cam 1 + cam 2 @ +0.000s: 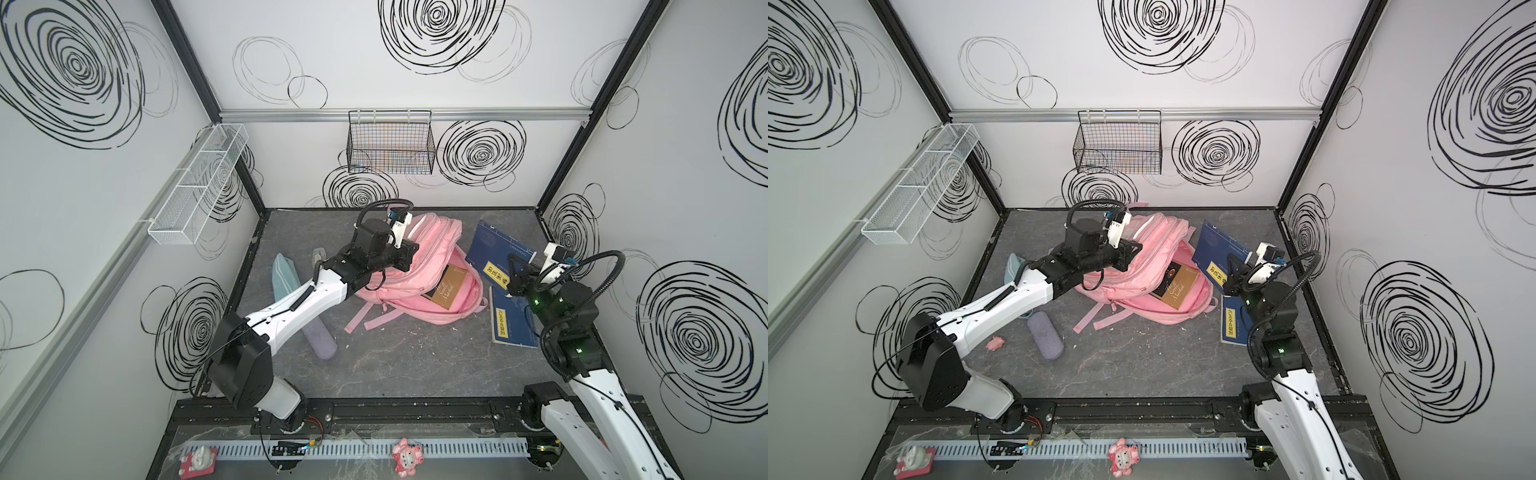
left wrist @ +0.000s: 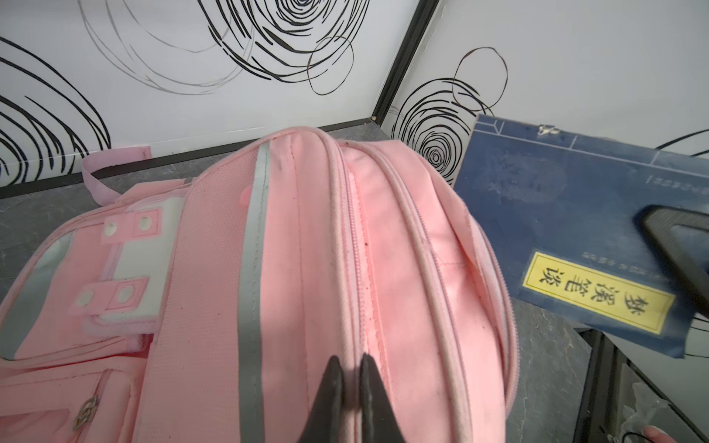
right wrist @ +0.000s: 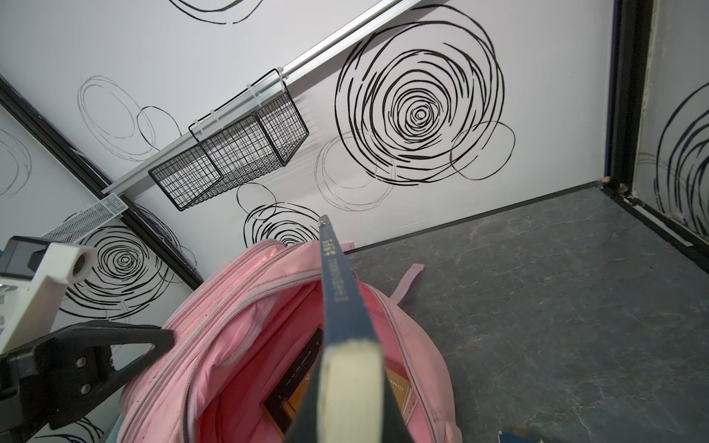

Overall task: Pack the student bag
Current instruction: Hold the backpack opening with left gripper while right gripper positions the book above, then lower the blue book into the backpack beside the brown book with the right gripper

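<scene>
While the left gripper (image 2: 350, 362) pinched the zipper edge of the student bag (image 1: 434, 237) mid-table, the right gripper (image 1: 516, 272) was clamped on a blue book (image 3: 337, 291) by its mouth; next it probably needed sliding in edge-first.

A black wire basket (image 1: 390, 143) hangs on the back wall at 12 o'clock and a white mesh tray (image 1: 199, 183) at 10. On the grey desk (image 1: 415, 365), a teal pouch (image 1: 282, 270) lies at 9 and a lilac roll (image 1: 322, 343) at 8. A pink plush toy (image 1: 408, 456) sits at 6.
</scene>
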